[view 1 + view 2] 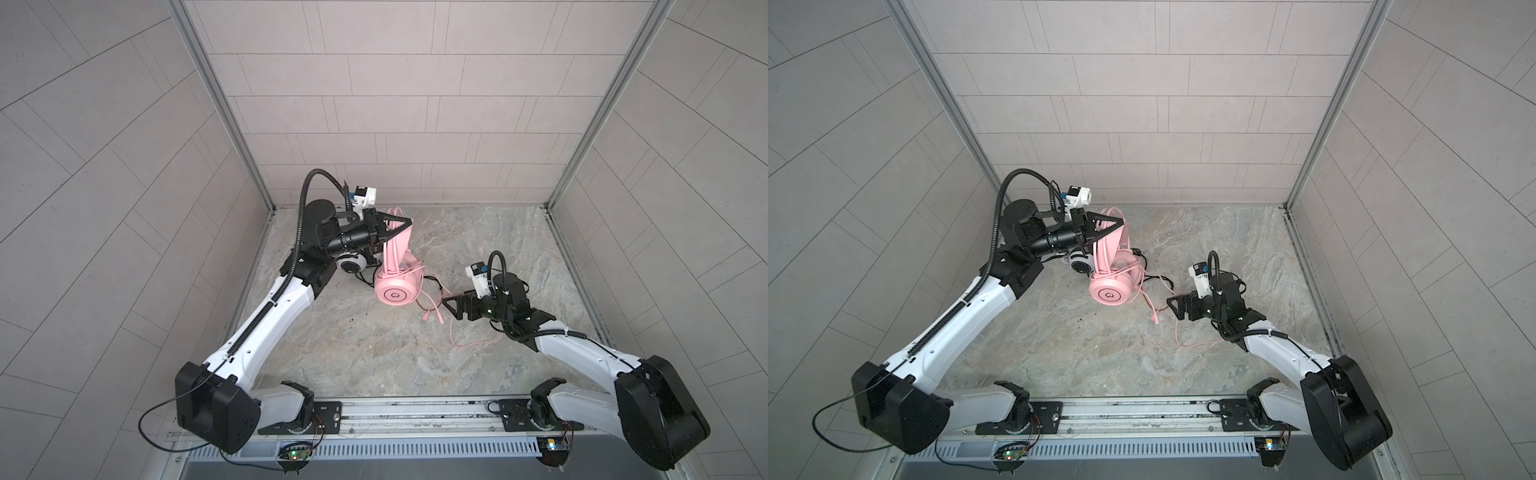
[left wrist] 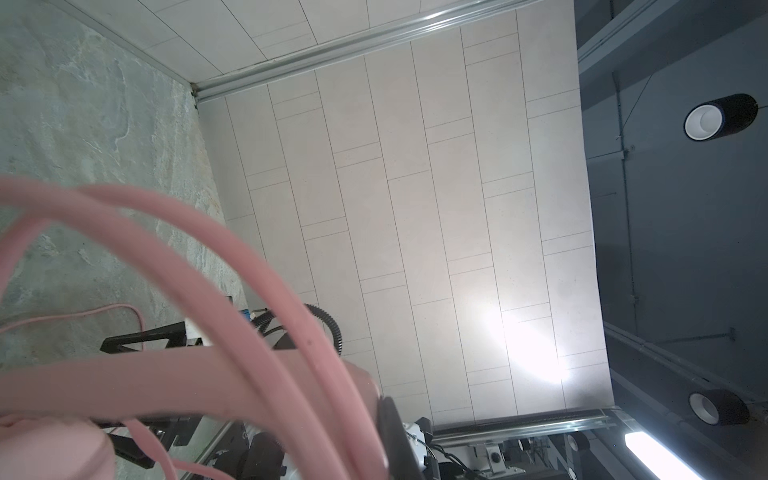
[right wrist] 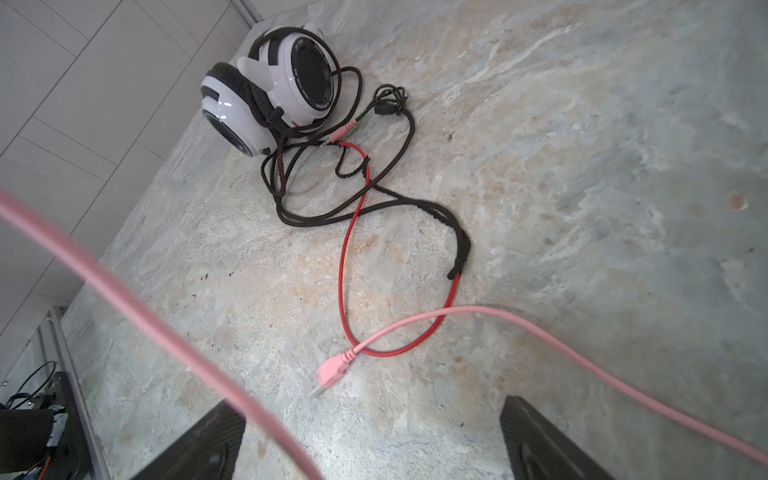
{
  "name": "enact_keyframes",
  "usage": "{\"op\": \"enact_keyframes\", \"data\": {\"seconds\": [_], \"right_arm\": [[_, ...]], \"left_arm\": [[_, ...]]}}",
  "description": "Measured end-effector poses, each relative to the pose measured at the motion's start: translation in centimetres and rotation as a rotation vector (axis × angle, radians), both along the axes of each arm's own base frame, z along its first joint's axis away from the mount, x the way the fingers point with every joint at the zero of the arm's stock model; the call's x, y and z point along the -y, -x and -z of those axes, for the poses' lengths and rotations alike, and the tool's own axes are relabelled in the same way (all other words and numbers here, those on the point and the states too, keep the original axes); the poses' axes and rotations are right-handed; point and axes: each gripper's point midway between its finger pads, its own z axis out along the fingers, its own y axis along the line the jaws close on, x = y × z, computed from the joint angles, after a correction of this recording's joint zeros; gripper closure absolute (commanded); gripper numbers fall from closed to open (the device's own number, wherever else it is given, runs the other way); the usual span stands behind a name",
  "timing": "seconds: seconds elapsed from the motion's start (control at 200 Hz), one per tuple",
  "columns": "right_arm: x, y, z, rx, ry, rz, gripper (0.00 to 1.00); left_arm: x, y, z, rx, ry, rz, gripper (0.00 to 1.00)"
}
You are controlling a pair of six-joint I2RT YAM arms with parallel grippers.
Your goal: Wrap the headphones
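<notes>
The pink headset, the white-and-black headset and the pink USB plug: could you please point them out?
pink headset point(image 1: 394, 294), in a top view, on the round face of its ear cup.
white-and-black headset point(image 3: 286, 99), right wrist view, on a cup's white shell.
pink USB plug point(image 3: 332, 368), right wrist view, on its pink housing.

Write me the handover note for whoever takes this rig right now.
Left gripper: shut on the headband of the pink headset, holding it up.
Right gripper: open, gripping nothing, low near the pink plug.
Done: several loops of pink cable lie over the headband.
Left: wind the loose pink tail; then the white-and-black headset, its black cable sprawled on the table.
</notes>
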Motion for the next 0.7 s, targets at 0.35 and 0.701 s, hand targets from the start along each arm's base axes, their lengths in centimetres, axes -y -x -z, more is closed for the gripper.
{"op": "enact_keyframes", "data": {"seconds": [0.35, 0.701], "right_arm": [[-3.3, 1.2, 1.3, 0.0, -0.051, -0.083, 0.11], [-6.8, -2.6, 0.0, 0.024, -0.055, -0.098, 0.99]], "left_arm": [[-0.5, 0.2, 0.0, -0.064, 0.019, 0.028, 1.0], [-0.4, 1.3, -0.8, -0.081, 0.071, 0.106, 1.0]]}}
